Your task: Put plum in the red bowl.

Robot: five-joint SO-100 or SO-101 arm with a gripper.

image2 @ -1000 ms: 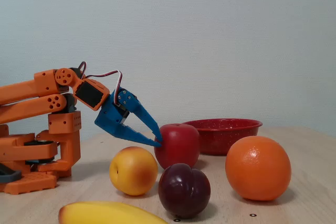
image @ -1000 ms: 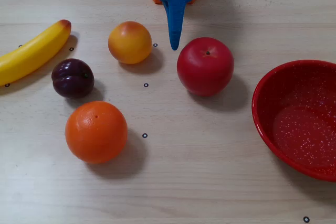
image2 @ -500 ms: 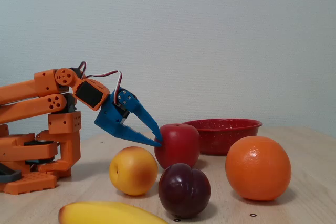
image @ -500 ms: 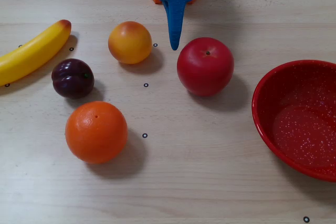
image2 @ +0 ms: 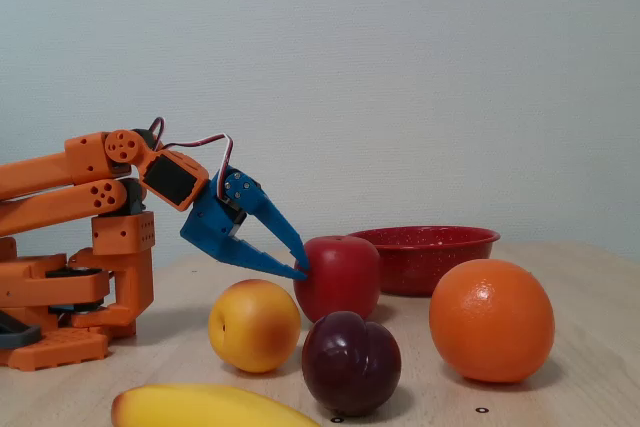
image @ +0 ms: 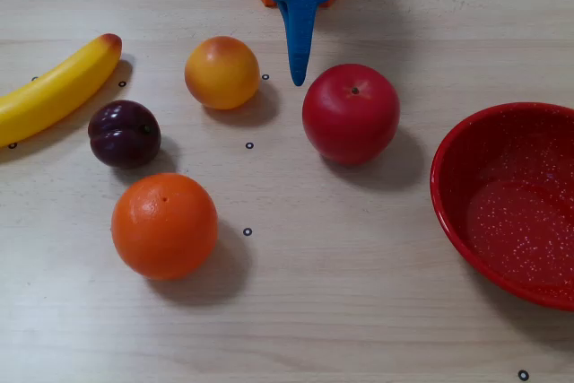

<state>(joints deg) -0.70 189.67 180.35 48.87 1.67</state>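
Observation:
The plum is small, glossy and dark purple. It lies on the table at the left in the overhead view, between a banana and an orange, and shows at the front in the fixed view. The red bowl with white speckles stands at the right edge, empty, and appears at the back in the fixed view. My blue gripper is shut and empty, its tips held low above the table between the peach and the apple, well away from the plum.
A red apple sits just right of the gripper tip. A yellow-orange peach is to its left. An orange lies in front of the plum and a banana at the far left. The arm's orange base is at the back.

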